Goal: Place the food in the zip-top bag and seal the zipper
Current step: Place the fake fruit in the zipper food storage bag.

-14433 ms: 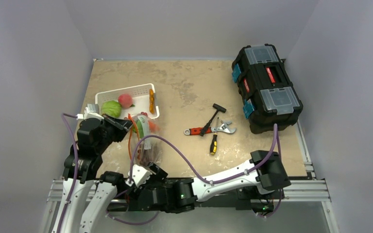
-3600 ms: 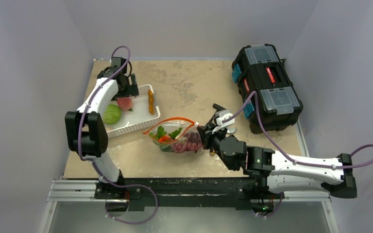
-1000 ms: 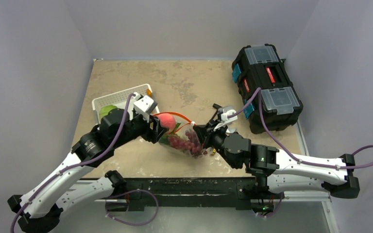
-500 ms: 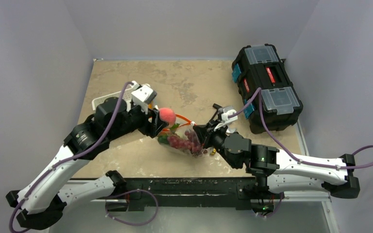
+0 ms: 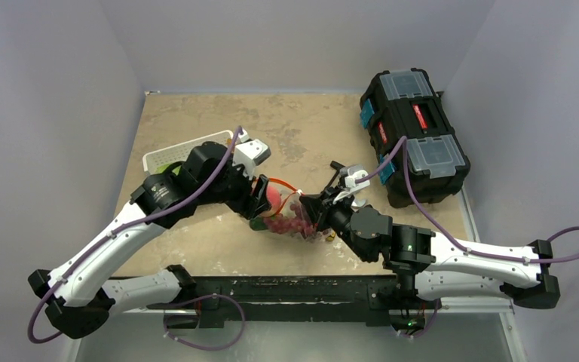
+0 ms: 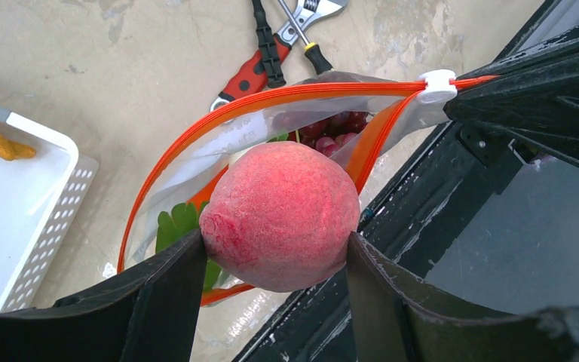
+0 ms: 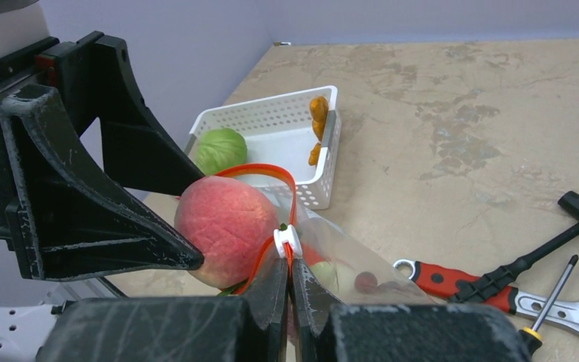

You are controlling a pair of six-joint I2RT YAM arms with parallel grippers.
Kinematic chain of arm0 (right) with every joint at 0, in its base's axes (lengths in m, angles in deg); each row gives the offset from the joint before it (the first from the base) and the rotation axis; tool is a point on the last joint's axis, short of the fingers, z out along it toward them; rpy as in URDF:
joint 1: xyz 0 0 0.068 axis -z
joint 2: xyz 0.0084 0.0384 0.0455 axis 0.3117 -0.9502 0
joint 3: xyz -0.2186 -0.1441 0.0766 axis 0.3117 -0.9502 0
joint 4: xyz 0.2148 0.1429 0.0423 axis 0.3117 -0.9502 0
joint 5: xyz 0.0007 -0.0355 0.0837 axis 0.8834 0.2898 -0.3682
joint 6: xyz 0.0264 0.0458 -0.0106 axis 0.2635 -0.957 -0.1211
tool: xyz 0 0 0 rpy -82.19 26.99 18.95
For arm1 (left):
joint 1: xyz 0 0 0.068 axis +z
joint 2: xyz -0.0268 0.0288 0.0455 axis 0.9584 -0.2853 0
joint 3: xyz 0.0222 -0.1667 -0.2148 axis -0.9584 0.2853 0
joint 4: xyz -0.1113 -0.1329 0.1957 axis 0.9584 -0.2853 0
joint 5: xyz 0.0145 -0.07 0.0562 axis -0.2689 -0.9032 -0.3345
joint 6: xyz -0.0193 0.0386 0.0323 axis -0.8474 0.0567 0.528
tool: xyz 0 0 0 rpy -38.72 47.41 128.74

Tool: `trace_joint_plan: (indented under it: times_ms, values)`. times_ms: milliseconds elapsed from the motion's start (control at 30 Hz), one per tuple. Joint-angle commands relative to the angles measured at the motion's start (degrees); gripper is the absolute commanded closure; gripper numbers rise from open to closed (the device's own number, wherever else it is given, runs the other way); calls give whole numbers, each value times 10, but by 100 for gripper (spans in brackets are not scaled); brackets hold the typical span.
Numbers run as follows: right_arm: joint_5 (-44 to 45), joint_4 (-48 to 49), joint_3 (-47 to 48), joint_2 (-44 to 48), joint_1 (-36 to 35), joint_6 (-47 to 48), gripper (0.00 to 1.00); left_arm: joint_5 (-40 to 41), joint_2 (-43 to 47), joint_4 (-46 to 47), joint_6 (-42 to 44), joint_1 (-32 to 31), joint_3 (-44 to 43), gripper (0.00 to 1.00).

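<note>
Lead: Peach [image 6: 280, 215] right at the mouth of the bag [image 6: 196, 162], folks. The left tool [image 6: 274, 249] is clamped on it from both sides, holding it just over the opening.

Analyst: And the right tool [image 7: 289, 264] is pinched tight together on the end of the zipper [image 6: 271, 98], just under the white slider [image 7: 287, 241], holding that mouth up. That pinch is the whole game.

Lead: How so?

Analyst: The peach looks nearly as wide as the gap between the two orange lips. Come down off centre and I reckon it sits on the strip instead of dropping through, then rolls away across the tabletop [image 7: 497, 113].

Lead: And if the left arm simply pushes harder?

Analyst: Then the load goes straight into thin plastic. It could drag the zipper end out of the right tool, the mouth folds shut, and the grapes [image 6: 332, 124] and greens [image 6: 175, 226] already inside may tip out.

Lead: Anything on the release?

Analyst: Those black fingers [image 6: 162, 302] have to spread to let go, and they sit close to the lips. Spread too low and one could hook the strip and pull the bag along on the way out.

Lead: Meanwhile the cabbage [image 7: 221, 149] waits in the basket [image 7: 271, 121].

Analyst: Bulky one, that. If the peach lodges near the mouth, room for it looks tight, and sealing gets harder.
</note>
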Motion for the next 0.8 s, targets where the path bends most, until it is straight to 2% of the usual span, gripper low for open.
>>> trace_joint_plan:
  times_ms: [0, 100, 267, 333, 500, 600, 767]
  values:
    - [-1, 43, 15, 11, 2, -6, 100, -25, -32, -25, 17, -5, -51, 94]
    - [-3, 43, 17, 11, 2, -6, 100, 1, -65, -50, 25, -3, -84, 97]
    - [-4, 42, 21, 9, 2, -5, 100, -65, -120, -79, 79, 10, -125, 97]
    - [-5, 41, 22, 8, 2, -4, 100, -61, -147, -114, 90, 14, -161, 97]
    - [-1, 38, 23, 7, 2, -3, 100, -57, -168, -129, 114, 41, -189, 98]
    - [-2, 38, 24, 3, 1, -3, 100, -97, -176, -129, 117, 68, -197, 98]
    - [-15, 52, 21, -2, 1, 13, 100, -195, -221, -152, 141, 70, -216, 98]
